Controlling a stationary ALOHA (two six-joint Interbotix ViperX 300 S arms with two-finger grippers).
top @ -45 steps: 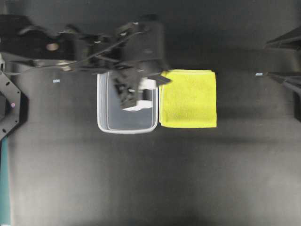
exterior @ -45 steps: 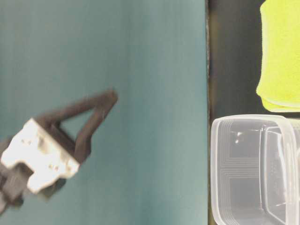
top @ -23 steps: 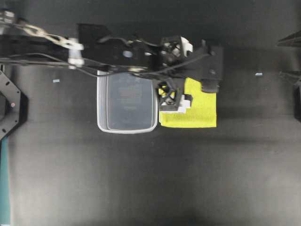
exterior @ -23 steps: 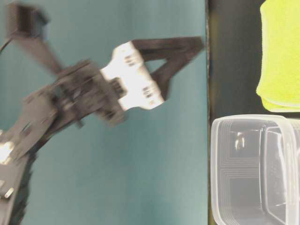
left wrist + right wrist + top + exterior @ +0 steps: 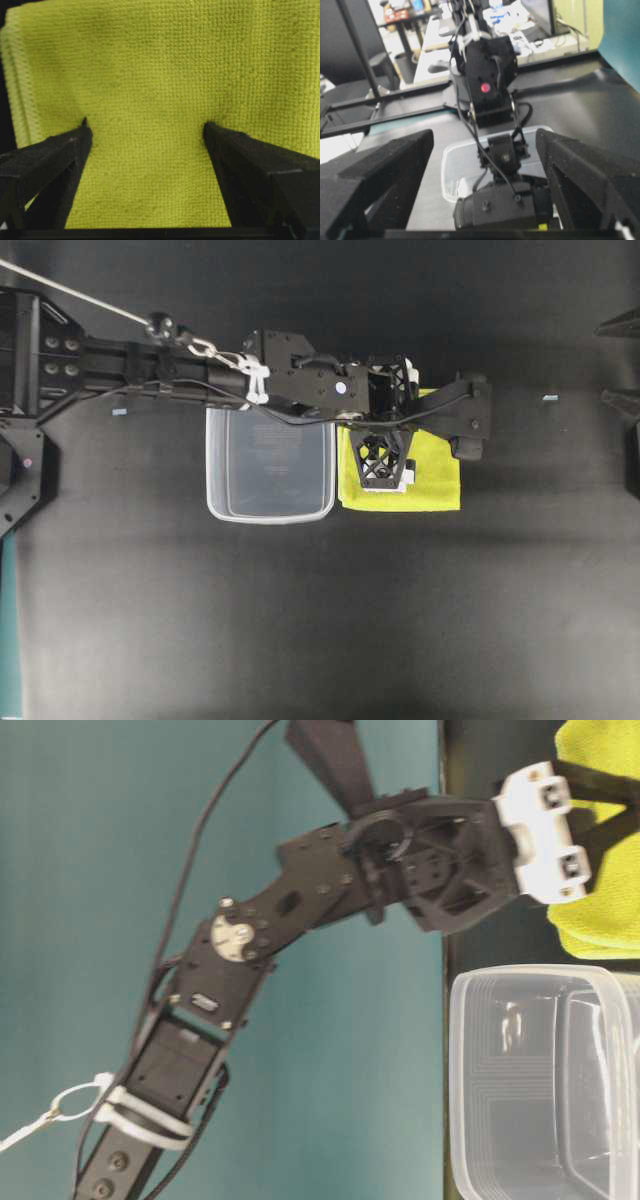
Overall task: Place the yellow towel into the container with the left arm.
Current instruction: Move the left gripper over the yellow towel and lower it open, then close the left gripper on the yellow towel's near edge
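The yellow towel (image 5: 436, 478) lies folded on the black table, just right of the clear container (image 5: 270, 516), which is empty. My left gripper (image 5: 384, 462) is down over the towel's left half. In the left wrist view the towel (image 5: 150, 65) fills the frame. The left gripper (image 5: 145, 127) is open there, its two black fingertips (image 5: 75, 142) spread wide and resting on the cloth with flat fabric between them. My right gripper (image 5: 485, 137) is open and empty, far off at the right. The table-level view shows the towel (image 5: 600, 910) and container (image 5: 520, 1070).
The left arm (image 5: 150, 365) stretches from the left edge across the container's far rim. The right arm (image 5: 622, 405) stays at the right table edge. A teal wall (image 5: 250, 870) stands beyond the table's end. The black table (image 5: 320, 620) is bare in front.
The left arm has swung from above the container rightwards to the towel and lowered its open gripper onto the cloth. Towel and container have not moved; the right arm has shifted slightly to the right.
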